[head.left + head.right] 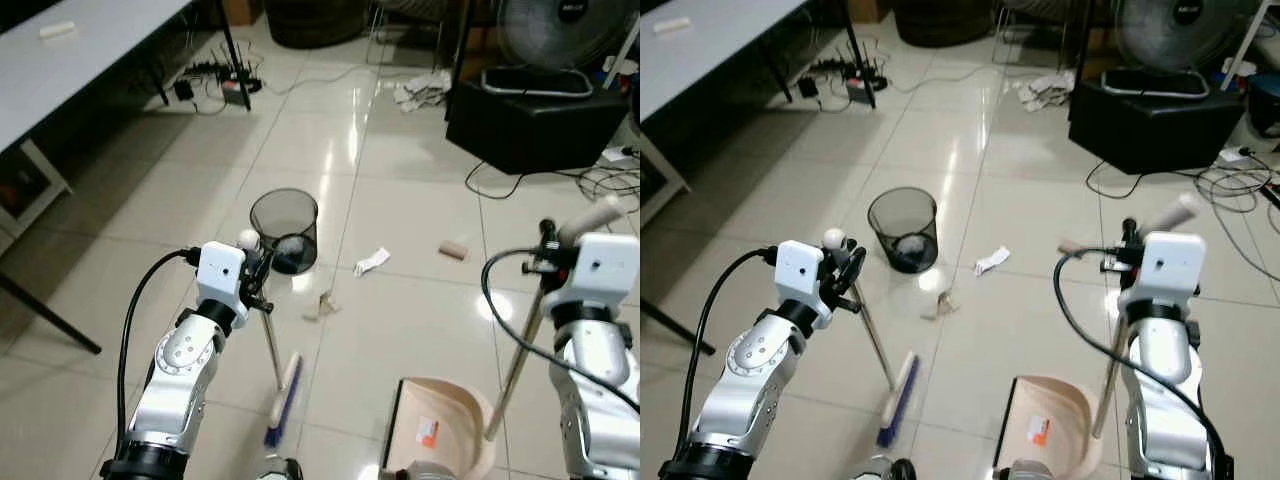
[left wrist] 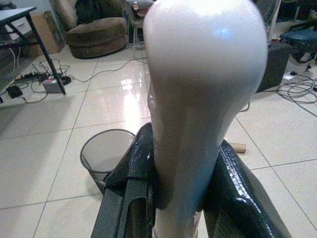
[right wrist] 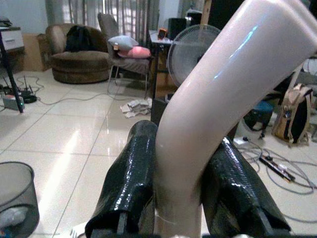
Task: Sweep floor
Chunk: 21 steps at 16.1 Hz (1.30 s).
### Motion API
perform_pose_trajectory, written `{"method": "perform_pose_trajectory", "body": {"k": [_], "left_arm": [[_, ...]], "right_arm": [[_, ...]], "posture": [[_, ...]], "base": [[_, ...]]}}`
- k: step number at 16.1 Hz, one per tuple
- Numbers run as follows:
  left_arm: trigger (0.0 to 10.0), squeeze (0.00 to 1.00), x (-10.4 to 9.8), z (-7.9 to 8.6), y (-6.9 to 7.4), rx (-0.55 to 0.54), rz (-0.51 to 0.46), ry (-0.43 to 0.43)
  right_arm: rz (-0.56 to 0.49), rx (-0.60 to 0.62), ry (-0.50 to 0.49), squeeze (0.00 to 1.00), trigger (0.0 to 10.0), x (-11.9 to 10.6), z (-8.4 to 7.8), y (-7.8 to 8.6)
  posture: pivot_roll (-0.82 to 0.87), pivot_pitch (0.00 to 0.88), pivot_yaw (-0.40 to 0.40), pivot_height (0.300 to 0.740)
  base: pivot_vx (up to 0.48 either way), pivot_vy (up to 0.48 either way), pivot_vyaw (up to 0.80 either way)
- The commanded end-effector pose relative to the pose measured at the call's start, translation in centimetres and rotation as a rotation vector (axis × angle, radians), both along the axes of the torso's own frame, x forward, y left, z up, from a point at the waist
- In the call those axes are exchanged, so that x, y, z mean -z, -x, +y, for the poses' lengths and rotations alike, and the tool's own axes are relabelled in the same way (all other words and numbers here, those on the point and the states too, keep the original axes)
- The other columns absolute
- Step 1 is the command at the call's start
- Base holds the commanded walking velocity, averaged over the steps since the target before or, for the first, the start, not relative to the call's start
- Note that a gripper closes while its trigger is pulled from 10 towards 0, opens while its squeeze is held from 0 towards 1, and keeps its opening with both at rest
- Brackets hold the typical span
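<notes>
My left gripper (image 1: 256, 268) is shut on the top of the broom handle (image 2: 198, 114). The thin metal pole runs down to the blue-and-cream broom head (image 1: 283, 400), which rests on the tiled floor in front of me. My right gripper (image 1: 548, 250) is shut on the cream handle (image 3: 208, 114) of the dustpan (image 1: 440, 435), which stands on the floor at my right. Litter lies ahead: a crumpled white paper (image 1: 371, 262), a small brown scrap (image 1: 322, 305) and a short cardboard tube (image 1: 453, 249).
A black mesh bin (image 1: 284, 230) with white waste inside stands just beyond the broom. A grey table (image 1: 60, 70) is at the far left, a power strip with cables (image 1: 215, 82) behind it. A black box with a fan (image 1: 535, 110) and loose cables (image 1: 600, 185) sit at the right.
</notes>
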<state>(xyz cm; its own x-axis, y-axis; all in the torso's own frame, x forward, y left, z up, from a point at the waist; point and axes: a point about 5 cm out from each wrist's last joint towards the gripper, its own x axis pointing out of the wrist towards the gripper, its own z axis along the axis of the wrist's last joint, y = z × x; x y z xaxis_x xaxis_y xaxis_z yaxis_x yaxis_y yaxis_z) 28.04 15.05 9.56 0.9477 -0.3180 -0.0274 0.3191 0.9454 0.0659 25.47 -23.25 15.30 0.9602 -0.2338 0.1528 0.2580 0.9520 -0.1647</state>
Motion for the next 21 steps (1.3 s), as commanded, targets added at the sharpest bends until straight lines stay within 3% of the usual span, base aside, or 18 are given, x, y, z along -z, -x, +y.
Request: {"method": "perform_pose_trajectory", "body": {"k": [1, 3, 7, 8, 13, 17, 21], "left_arm": [[10.0, 0.0, -0.8, 0.7, -0.4, -0.036, -0.043, -0.015], [10.0, 0.0, -1.3, 0.5, -1.1, -0.067, -0.075, -0.039], [10.0, 0.0, -2.9, 0.7, -1.3, -0.083, -0.148, -0.057], [10.0, 0.0, -3.1, 0.7, -1.4, -0.08, -0.155, -0.051], [10.0, 0.0, -3.9, 0.1, -2.2, -0.076, -0.172, -0.025], [10.0, 0.0, -4.2, -0.2, -2.5, -0.072, -0.176, -0.012], [10.0, 0.0, -4.0, -0.3, -2.3, -0.065, -0.17, -0.02]], "right_arm": [[-0.041, -0.012, 0.02, 0.0, 10.0, -1.3, 0.2, -0.1], [-0.048, -0.008, 0.002, 0.0, 10.0, -1.8, 0.3, -0.2], [-0.049, 0.023, -0.046, 0.0, 10.0, -0.7, 0.6, -0.9], [-0.044, 0.031, -0.018, 0.0, 10.0, -0.4, 0.9, -1.2], [-0.03, 0.01, -0.123, 0.0, 10.0, 0.9, 1.8, -2.1], [-0.05, -0.04, -0.066, 0.0, 10.0, 0.6, 2.4, -2.6], [-0.051, -0.076, 0.016, 0.0, 10.0, 0.4, 2.1, -2.6]], "posture": [[-0.09, 0.097, 0.062, 0.74], [-0.08, 0.103, 0.019, 0.74], [-0.04, 0.104, 0.044, 0.74], [-0.03, 0.107, 0.049, 0.74], [-0.03, 0.098, 0.059, 0.74], [-0.03, 0.098, 0.06, 0.74], [-0.03, 0.098, 0.061, 0.74]], "base": [[0.0, 0.0, 0.0], [0.0, 0.0, 0.0], [0.0, 0.0, 0.0], [0.0, 0.0, 0.0], [0.102, 0.0, 0.0], [0.263, 0.0, 0.0], [0.266, 0.0, 0.8]]}}
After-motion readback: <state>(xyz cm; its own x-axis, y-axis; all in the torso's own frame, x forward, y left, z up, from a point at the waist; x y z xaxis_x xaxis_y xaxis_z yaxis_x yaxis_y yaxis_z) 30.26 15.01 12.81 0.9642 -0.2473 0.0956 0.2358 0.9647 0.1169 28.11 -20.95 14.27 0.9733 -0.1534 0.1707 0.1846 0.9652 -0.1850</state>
